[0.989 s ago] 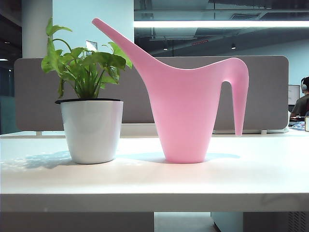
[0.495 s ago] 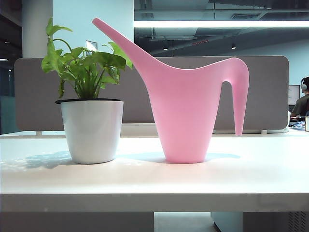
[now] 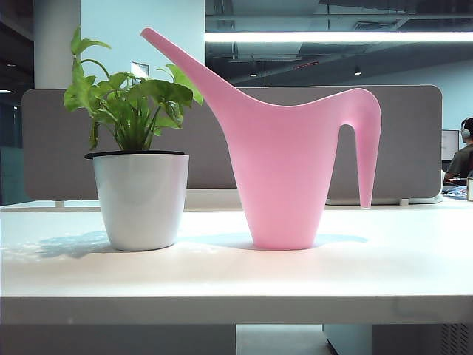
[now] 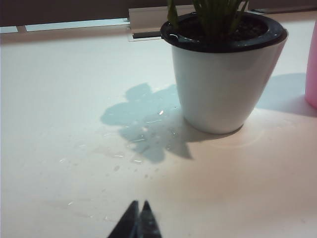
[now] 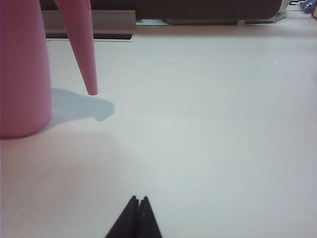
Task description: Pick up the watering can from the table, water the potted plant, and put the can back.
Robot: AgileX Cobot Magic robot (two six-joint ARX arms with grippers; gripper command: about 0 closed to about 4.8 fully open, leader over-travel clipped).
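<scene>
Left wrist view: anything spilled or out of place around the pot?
Yes. Water droplets lie scattered on the table beside the potted plant, in its shadow. The watering can stands upright next to it. Both claws, left and right, are shut and hold nothing.

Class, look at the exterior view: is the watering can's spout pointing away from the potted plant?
No: the watering can stands on the table with its long spout slanting up over the leaves of the potted plant.
</scene>
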